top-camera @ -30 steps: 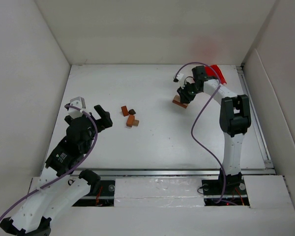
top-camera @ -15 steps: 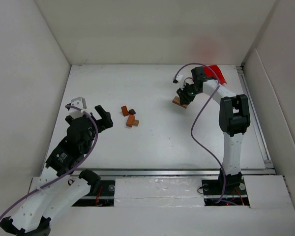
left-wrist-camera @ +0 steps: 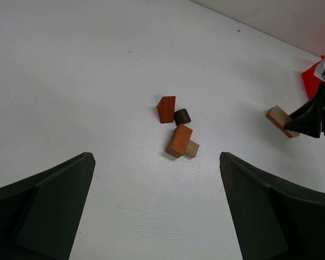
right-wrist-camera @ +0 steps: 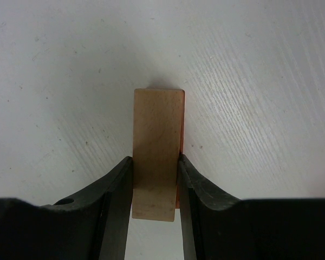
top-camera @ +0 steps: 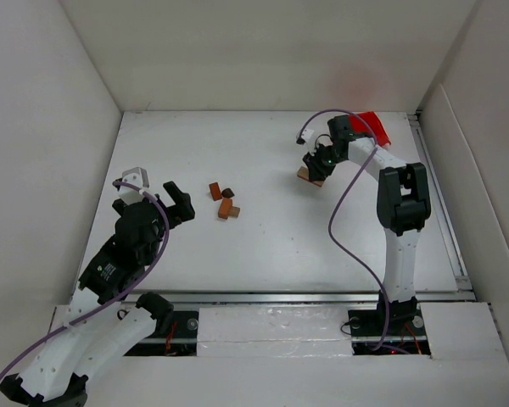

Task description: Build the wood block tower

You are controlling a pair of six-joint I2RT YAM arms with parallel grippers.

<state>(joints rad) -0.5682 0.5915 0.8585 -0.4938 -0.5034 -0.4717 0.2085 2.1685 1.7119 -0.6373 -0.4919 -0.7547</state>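
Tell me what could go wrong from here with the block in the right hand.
The right hand pinches the flat block by its near half only, so it may pivot or slip as it is set down.
The loose blocks lie close together; letting go of this one could shift it off the red-brown block under it.
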